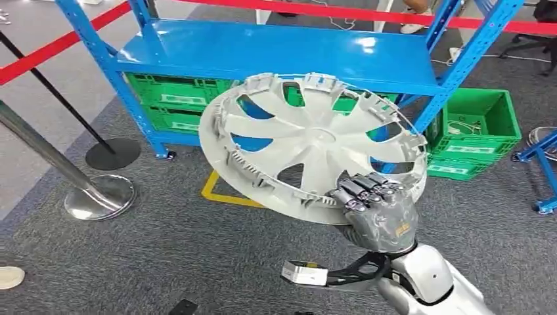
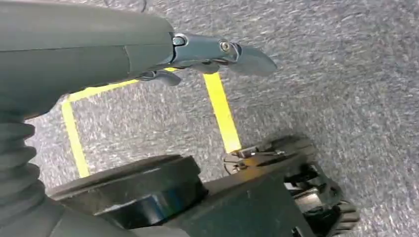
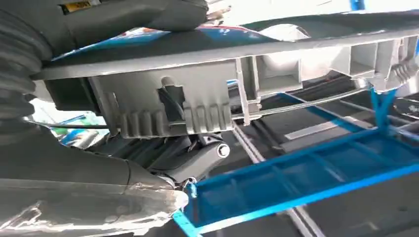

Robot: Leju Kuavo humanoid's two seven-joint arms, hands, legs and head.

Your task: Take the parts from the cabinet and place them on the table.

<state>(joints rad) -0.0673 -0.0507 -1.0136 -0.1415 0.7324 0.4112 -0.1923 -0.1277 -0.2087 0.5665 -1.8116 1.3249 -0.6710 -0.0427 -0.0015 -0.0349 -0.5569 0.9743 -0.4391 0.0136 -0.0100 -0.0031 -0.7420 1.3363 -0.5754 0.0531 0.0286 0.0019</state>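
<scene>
Green crates (image 1: pixel 474 131) on grey carpet, red barrier tape (image 1: pixel 59 44), chrome stanchion base (image 1: pixel 100 197), yellow floor tape (image 1: pixel 220 193)

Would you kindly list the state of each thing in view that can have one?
Wheel cover: lifted off the rack, tilted, gripped at its lower rim.
Right hand: fingers closed over the cover's rim.
Left hand: holds nothing, hanging above the carpet.
Blue rack shelf: bare.
Green crate: open-topped, on the floor.
</scene>
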